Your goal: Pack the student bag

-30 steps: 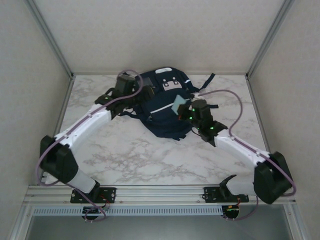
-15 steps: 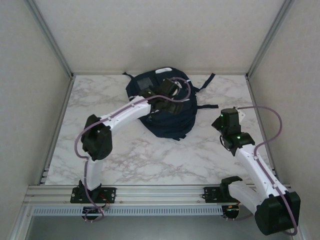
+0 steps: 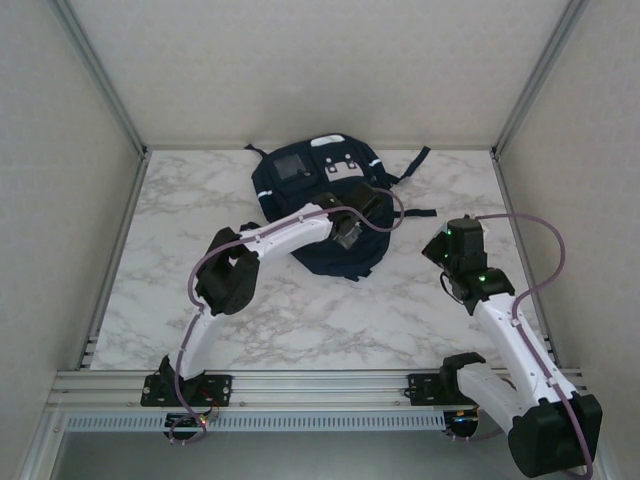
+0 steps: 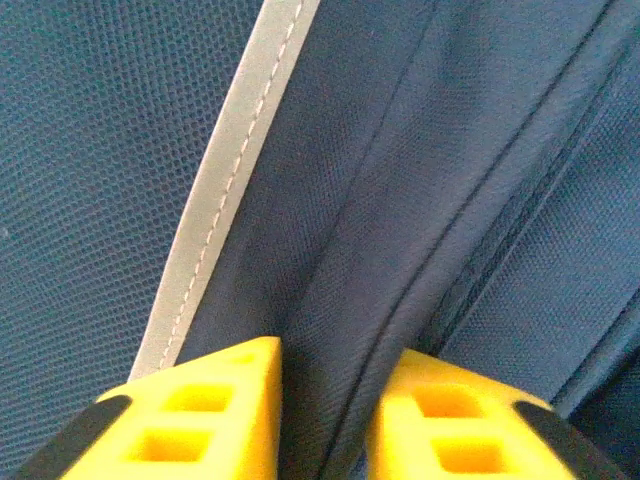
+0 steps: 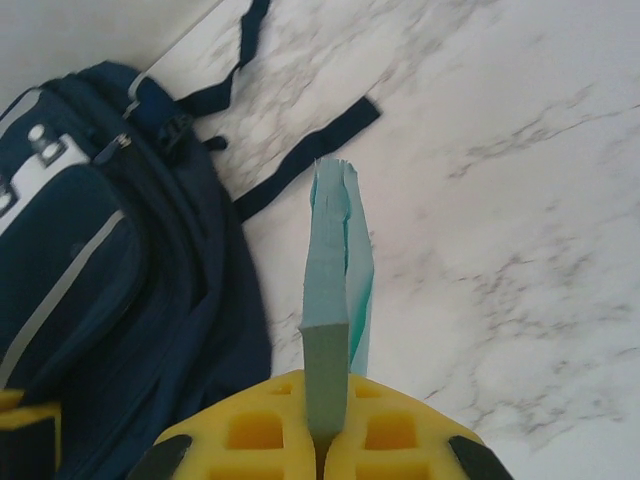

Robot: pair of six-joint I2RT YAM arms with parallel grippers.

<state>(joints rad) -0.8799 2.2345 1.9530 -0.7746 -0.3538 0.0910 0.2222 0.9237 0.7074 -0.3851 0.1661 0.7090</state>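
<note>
Nothing readable appeared on any surface: no text, brand, number or sign. The student bag (image 3: 285, 192) carried a grey patch (image 3: 291, 166) and a pale panel (image 3: 340, 168) on its front. From the overhead view both were too small to show whether they bore lettering. The reflective stripe (image 4: 225, 180) seen close up by the left wrist camera was plain, with only a line of stitching. The thin teal item (image 5: 325, 330) faced the right wrist camera edge-on, so any print on its faces was hidden.
</note>
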